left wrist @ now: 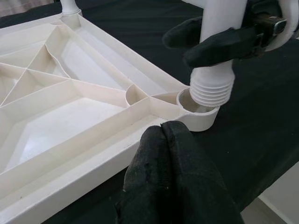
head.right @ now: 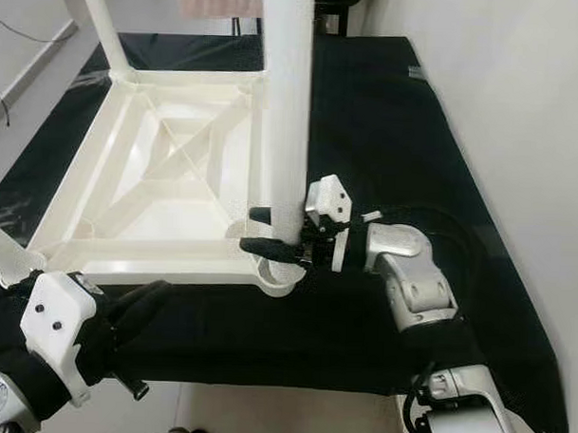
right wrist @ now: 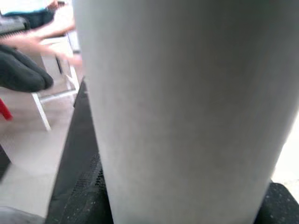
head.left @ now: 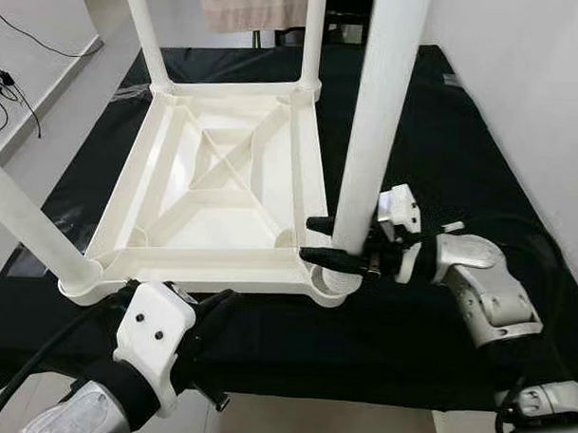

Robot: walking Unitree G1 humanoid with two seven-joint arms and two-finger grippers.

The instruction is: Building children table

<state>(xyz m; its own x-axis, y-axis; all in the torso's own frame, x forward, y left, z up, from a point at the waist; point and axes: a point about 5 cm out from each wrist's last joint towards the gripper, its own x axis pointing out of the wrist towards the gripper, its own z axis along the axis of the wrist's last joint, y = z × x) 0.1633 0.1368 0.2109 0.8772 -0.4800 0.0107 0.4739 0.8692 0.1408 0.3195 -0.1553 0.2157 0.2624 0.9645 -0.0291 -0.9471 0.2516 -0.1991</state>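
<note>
1. The white plastic square tabletop (head.left: pixel 214 190) lies upside down on the black cloth-covered counter (head.left: pixel 463 137), its ribbed underside facing up.
2. 3 white cylindrical plastic legs already stand in its corner sockets: 1 at 11 o'clock (head.left: pixel 146 31), 1 at 1 o'clock (head.left: pixel 313 37) and 1 at 8 o'clock (head.left: pixel 27 226).
3. The right claw (head.left: pixel 319 239) is clamped on the 4th white plastic leg (head.left: pixel 378 115) near its lower end, holding it upright at the tabletop's 5 o'clock corner.
4. In the left wrist view that leg's ribbed threaded end (left wrist: pixel 212 88) sits just above, slightly off to one side of, the round open corner socket (left wrist: pixel 196 109); it is not yet seated.
5. The left claw (left wrist: pixel 163 140) hovers with its fingers pressed together just in front of the tabletop's near rim, close to the same socket.
6. The right wrist view shows the leg's pale surface up close, with a blurred person (right wrist: pixel 28 60) sitting far behind.
</note>
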